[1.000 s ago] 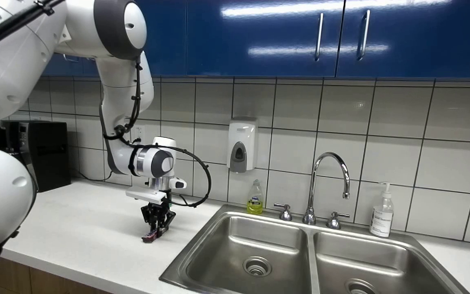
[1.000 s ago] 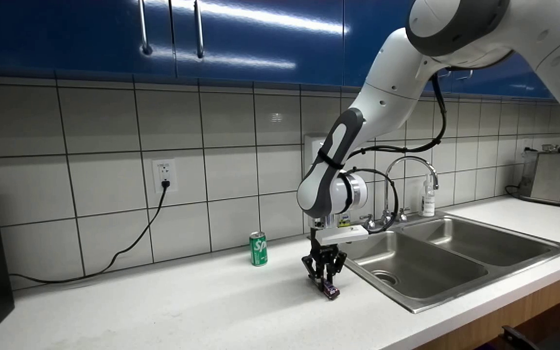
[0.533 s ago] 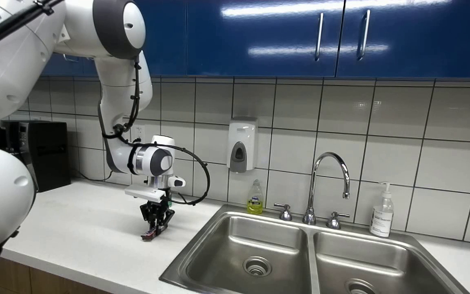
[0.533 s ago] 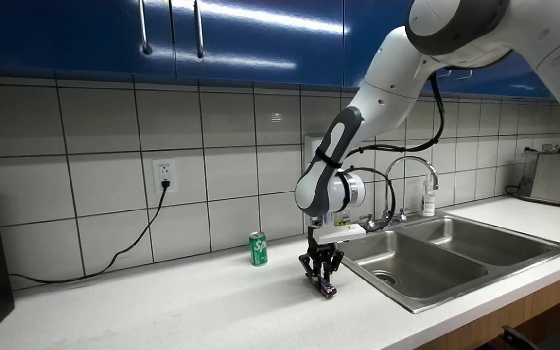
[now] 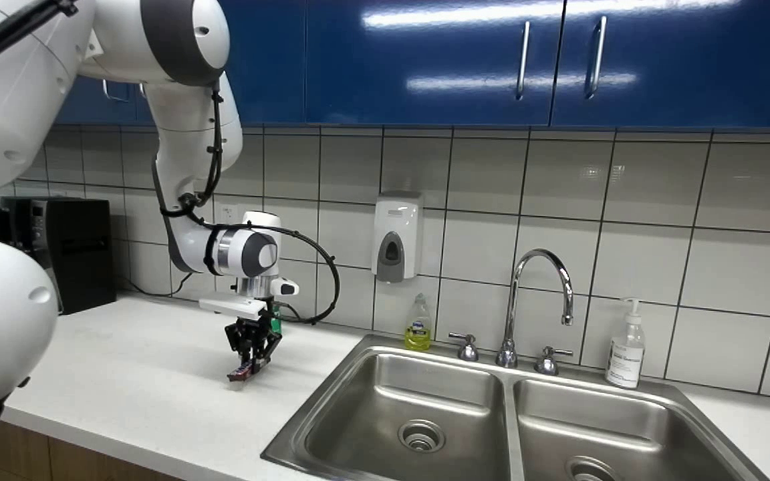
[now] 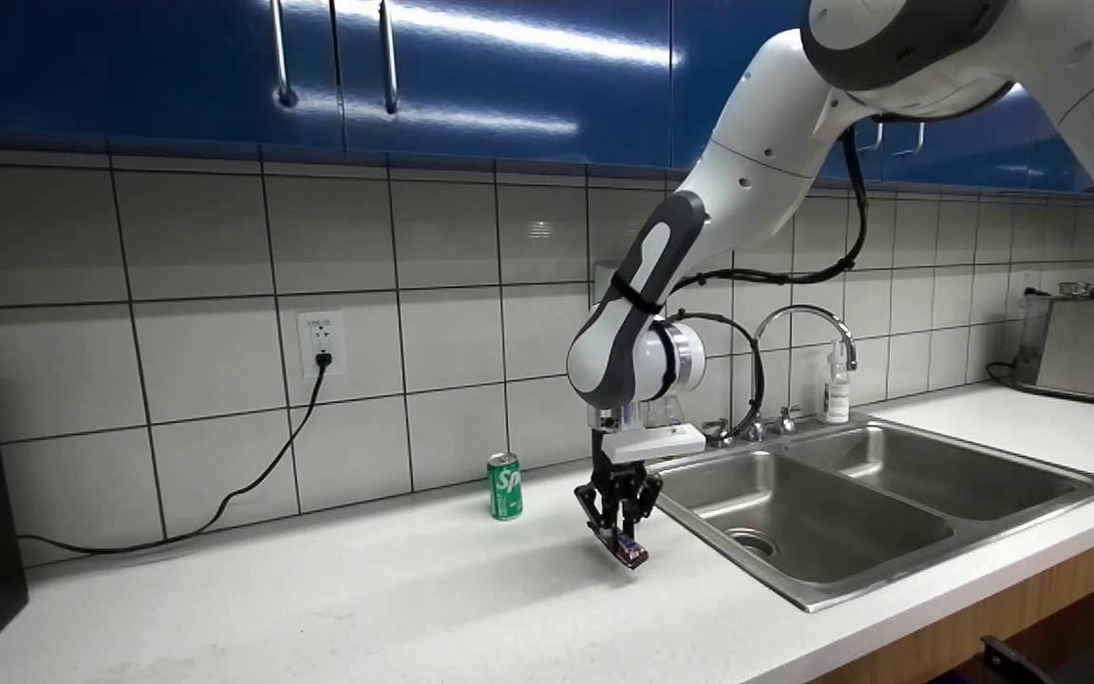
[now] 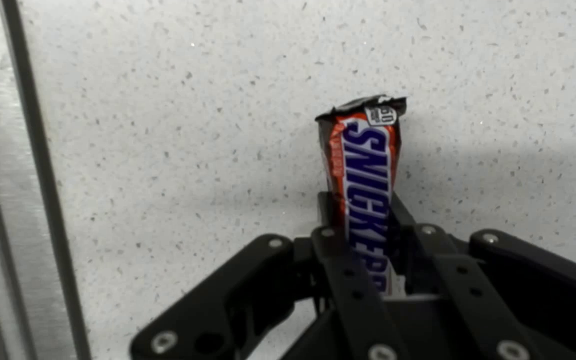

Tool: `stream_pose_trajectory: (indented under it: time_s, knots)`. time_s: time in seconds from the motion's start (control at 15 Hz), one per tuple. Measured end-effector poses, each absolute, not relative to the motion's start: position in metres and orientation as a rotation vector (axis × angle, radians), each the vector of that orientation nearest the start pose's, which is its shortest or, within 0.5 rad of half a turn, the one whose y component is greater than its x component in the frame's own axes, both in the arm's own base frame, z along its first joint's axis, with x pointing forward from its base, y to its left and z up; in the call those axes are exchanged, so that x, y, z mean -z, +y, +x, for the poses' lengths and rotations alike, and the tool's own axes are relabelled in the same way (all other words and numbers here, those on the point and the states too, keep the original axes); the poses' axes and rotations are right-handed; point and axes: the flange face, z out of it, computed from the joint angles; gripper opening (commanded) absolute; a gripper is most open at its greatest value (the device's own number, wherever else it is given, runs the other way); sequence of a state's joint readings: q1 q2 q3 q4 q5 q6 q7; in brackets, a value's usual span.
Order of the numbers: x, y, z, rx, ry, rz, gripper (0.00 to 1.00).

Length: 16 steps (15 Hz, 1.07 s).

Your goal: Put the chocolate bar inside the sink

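Claw (image 7: 360,205) had Snickers bar (image 7: 365,160) pinched by its sides, seemingly just above the surface (image 7: 193,125); double-basin sink (image 7: 12,125) lay at 9 o'clock in wrist view; carry likely needed more height to clear the rim (image 7: 25,200), then low release

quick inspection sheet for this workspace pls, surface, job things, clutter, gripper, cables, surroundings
Surface: white speckled countertop along a tiled wall.
Job's things: chocolate bar held beside the two-basin steel sink, not yet inside it; the bar seems just clear of the countertop.
Clutter: green can upright near the wall; dish soap bottle and pump bottle standing at the sink's back edge.
Gripper: pointing down, closed on the bar.
Cables: black cord from the wall outlet toward the black box; a second cable loops beside the robot arm.
Surroundings: blue cabinets overhead, chrome faucet, soap dispenser on the wall.
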State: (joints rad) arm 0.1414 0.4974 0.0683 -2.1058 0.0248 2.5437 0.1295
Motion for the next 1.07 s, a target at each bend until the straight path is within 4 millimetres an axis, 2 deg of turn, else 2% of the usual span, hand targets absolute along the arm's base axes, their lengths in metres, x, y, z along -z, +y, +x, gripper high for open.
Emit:
stream_pose_trajectory:
  time_s: [0.4,0.73,0.87,1.07]
  knots:
    - [-0.194,0.121,0.564,-0.06,-0.081,-3.102,0.06]
    - [-0.201,0.116,0.565,-0.048,-0.069,-3.104,0.06]
    - [-0.203,0.104,0.566,-0.046,-0.032,-3.106,0.06]
    - [-0.205,0.072,0.565,-0.041,0.077,-3.103,0.06]
